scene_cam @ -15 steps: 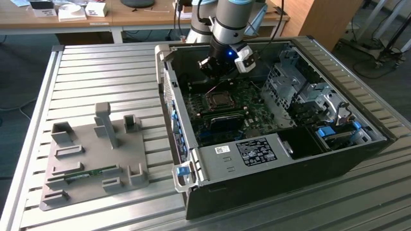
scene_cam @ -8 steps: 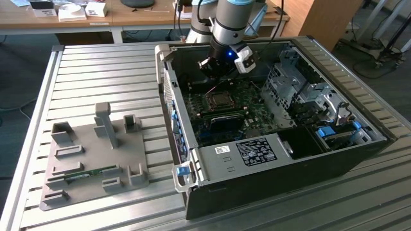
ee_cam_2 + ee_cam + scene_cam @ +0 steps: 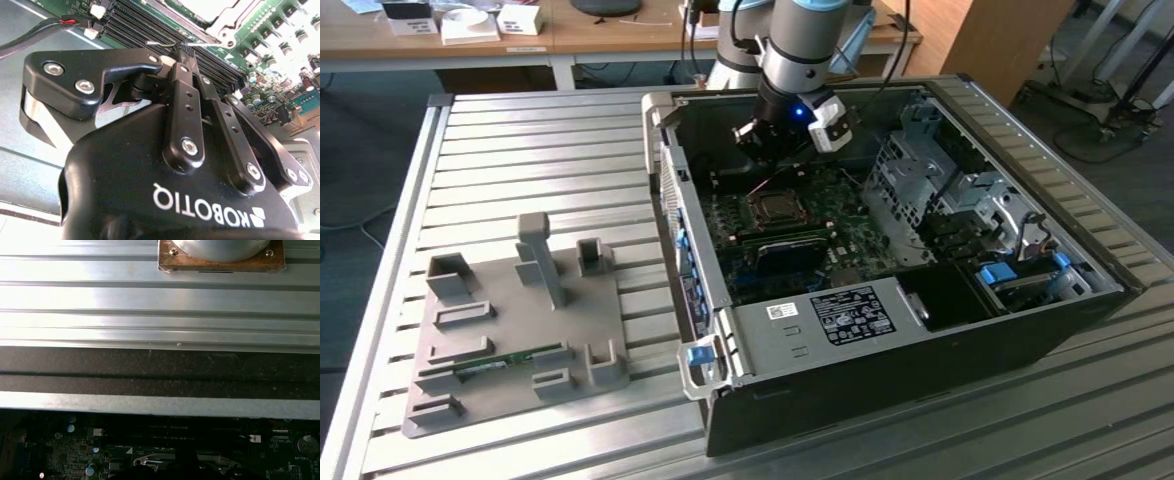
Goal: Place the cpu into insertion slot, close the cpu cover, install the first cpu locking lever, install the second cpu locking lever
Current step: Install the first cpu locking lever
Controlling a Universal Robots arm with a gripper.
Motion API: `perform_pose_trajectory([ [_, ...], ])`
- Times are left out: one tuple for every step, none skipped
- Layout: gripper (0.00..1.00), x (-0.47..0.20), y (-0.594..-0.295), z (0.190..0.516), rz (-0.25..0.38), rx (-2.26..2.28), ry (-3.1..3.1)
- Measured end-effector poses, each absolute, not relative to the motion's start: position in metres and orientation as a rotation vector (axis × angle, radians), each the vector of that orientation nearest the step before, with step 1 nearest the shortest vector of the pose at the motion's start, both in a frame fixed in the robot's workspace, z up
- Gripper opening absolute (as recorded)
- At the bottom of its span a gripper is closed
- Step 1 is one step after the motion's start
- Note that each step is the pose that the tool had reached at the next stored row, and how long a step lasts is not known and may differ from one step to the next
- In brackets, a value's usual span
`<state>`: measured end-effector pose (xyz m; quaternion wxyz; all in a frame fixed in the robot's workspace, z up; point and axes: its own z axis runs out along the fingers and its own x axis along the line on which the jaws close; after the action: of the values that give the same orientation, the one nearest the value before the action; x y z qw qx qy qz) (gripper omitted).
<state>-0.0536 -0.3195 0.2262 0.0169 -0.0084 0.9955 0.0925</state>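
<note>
An open black metal computer case (image 3: 881, 390) lies on its side on a ribbed aluminium bench (image 3: 520, 150). On the floor of the case is a green motherboard (image 3: 854, 235). Near the middle of the case floor is the square, dark, metal-rimmed insertion slot (image 3: 774, 208).

The thin, silvery, windowed cpu cover (image 3: 222, 27) lies flat over the slot. In the second wrist view the pale silver-grey top of the small flat square cpu (image 3: 200, 5) shows through the cover's window.

The arm's black claw (image 3: 771, 160) reaches down into the case and hangs just above the board, beside the slot on the side nearer the case's back wall. In the second wrist view the claw (image 3: 181, 50) has its fingertips pressed together. A thin bare-metal wire lever (image 3: 161, 43) ends right at the tips, but I cannot tell whether they pinch it.

Long black memory slots (image 3: 135, 25) run under the claw. A red-and-black cable (image 3: 65, 22) crosses the case floor close by.

Outside the case, to the exterior view's left, a grey moulded fixture tray (image 3: 520, 320) rests on the bench. In the first wrist view a round silver part on a copper-coloured plate (image 3: 220, 262) sits on the bench slats beyond the case wall.
</note>
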Motion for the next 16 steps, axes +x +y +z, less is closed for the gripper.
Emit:
perform_pose_trajectory([
  [0.1, -0.0536, -0.3195, 0.2261, 0.288, -0.026, 3.094],
  [0.1, -0.0535, -0.3191, 0.2261, 0.288, -0.026, 3.094],
  [0.1, -0.0535, -0.3186, 0.2261, 0.288, -0.026, 3.094],
  [0.1, -0.0535, -0.3182, 0.226, 0.288, -0.027, 3.094],
  [0.1, -0.0535, -0.3181, 0.226, 0.288, -0.027, 3.094],
  [0.1, -0.0535, -0.3181, 0.226, 0.288, -0.027, 3.094],
  [0.1, -0.0535, -0.3181, 0.226, 0.288, -0.027, 3.094],
  [0.1, -0.0535, -0.3181, 0.2259, 0.288, -0.027, 3.094],
  [0.1, -0.0535, -0.318, 0.2256, 0.288, -0.027, 3.094],
  [0.1, -0.0534, -0.318, 0.2249, 0.288, -0.026, 3.094],
  [0.1, -0.0533, -0.318, 0.2241, 0.288, -0.026, 3.094],
  [0.1, -0.0532, -0.318, 0.2231, 0.288, -0.026, 3.094],
  [0.1, -0.053, -0.318, 0.222, 0.288, -0.026, 3.094],
  [0.1, -0.0527, -0.318, 0.2212, 0.288, -0.027, 3.094],
  [0.1, -0.0525, -0.3181, 0.2205, 0.288, -0.027, 3.094],
  [0.1, -0.0522, -0.3181, 0.22, 0.288, -0.027, 3.094],
])
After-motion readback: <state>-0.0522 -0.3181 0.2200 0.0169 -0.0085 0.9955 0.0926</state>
